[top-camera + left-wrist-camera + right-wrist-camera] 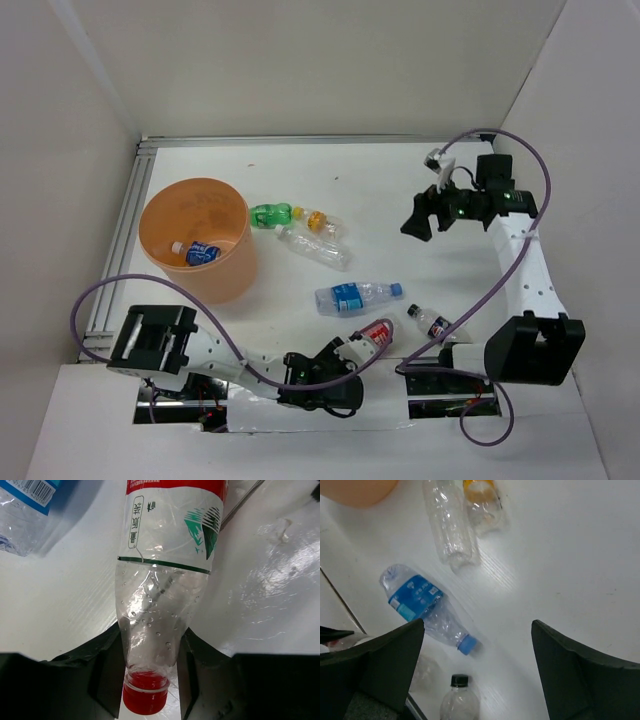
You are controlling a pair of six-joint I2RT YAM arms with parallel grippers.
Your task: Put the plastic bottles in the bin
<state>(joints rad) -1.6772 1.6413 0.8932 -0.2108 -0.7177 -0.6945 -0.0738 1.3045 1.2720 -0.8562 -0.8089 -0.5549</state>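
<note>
**Left end effector on the red-labelled bottle, right one open and high**

Nearest to my bases, my left end effector (150,652) is closed on the red-labelled bottle (167,555). Its two fingers (102,680) press against either side of the clear shoulder, just above the red cap, which points back toward my wrist. The bottle lies low over the worktop (400,180), its label end pointing away from me.

Just to the right of it, a black-capped bottle (432,322) lies on its side, close to the base of my right arm. A little farther out is the blue-labelled bottle (352,297), also on its side, its blue cap pointing right. It is near the red-labelled one but I cannot tell whether they touch.

Beyond that, toward the middle of the worktop, a plain clear bottle (315,247) lies at a slant. The orange-capped bottle (318,220) is just beside it on the far side, and the green bottle (270,214) is just to the left of those two.

The bin (225,285) stands upright at the left, close to the green bottle. One bottle with a blue label (200,251) already lies on the bottom inside it.

At the far right, my right end effector (420,215) hangs above the worktop with its fingers spread wide and nothing between them. Its wrist camera looks down on the blue-labelled, clear and orange-capped bottles.
</note>
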